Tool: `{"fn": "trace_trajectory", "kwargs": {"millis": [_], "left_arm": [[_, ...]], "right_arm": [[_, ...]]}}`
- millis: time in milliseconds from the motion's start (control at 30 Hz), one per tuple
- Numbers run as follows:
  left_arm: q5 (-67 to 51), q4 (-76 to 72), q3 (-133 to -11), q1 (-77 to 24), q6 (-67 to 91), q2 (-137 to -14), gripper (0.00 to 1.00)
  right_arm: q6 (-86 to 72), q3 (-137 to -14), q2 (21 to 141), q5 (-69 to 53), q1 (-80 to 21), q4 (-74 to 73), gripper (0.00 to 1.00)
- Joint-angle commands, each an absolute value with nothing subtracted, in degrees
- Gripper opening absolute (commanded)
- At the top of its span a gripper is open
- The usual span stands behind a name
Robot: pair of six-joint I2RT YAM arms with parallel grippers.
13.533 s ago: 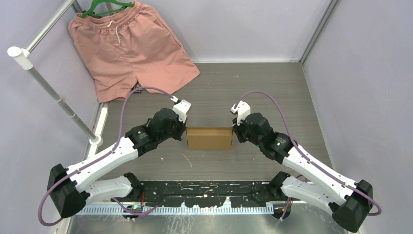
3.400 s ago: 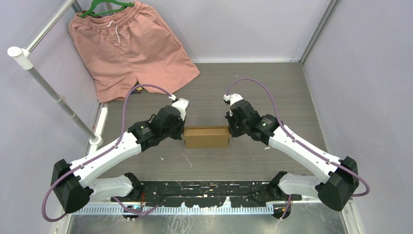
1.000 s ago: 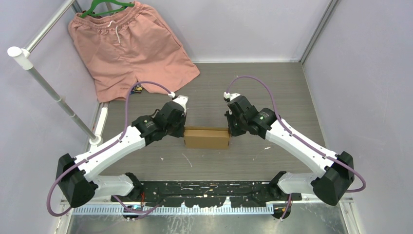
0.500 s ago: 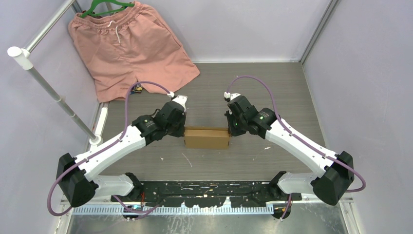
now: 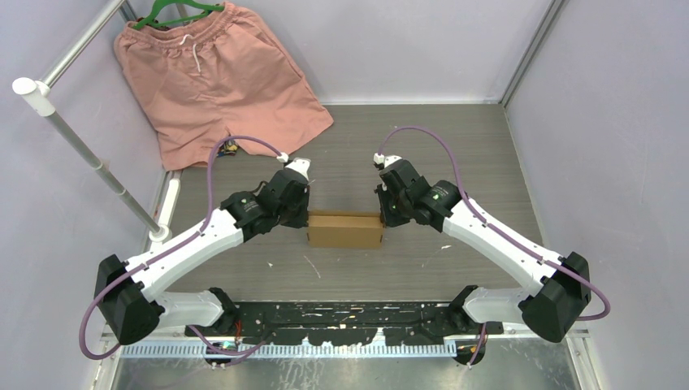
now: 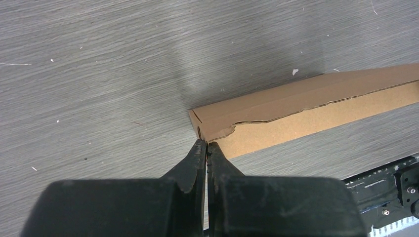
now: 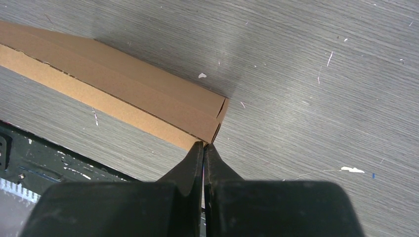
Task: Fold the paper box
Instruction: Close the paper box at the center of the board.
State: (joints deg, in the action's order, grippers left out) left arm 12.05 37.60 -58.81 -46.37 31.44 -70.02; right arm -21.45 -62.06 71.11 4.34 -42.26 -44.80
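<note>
paper box [image 5: 345,231] between closed fingers [image 6: 194,160]

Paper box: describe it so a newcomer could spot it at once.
On the grey wood-grain table, look between the shut left fingers and right fingers. The paper box lies there: a small brown cardboard rectangle, unlike the salmon-pink shorts in the far left corner.

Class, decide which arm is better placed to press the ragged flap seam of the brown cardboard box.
Left, probably. The left gripper, shut, sits at the corner of the brown cardboard box where the ragged seam starts. The right gripper, shut, is at the opposite end, where flaps look flush.
</note>
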Motion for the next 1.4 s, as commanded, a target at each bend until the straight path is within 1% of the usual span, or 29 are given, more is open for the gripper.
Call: {"fn": "trace_trajectory", "kwargs": {"millis": [0, 667, 1367], "left_arm": [[7.43, 32.78, -60.63, -47.62, 34.20, -70.57, 0.01], [11.17, 31.25, -58.46, -50.83, 34.95, -70.60, 0.00], [16.15, 29.39, -55.74, -54.89, 40.40, -70.24, 0.00]], "right_arm": [[-23.60, -61.81, 70.23, -1.93, -43.14, -37.56, 0.01], [-23.47, -61.35, 70.31, -2.11, -43.09, -36.93, 0.01], [-23.93, -58.59, 68.21, -1.67, -43.10, -35.53, 0.01]]}}
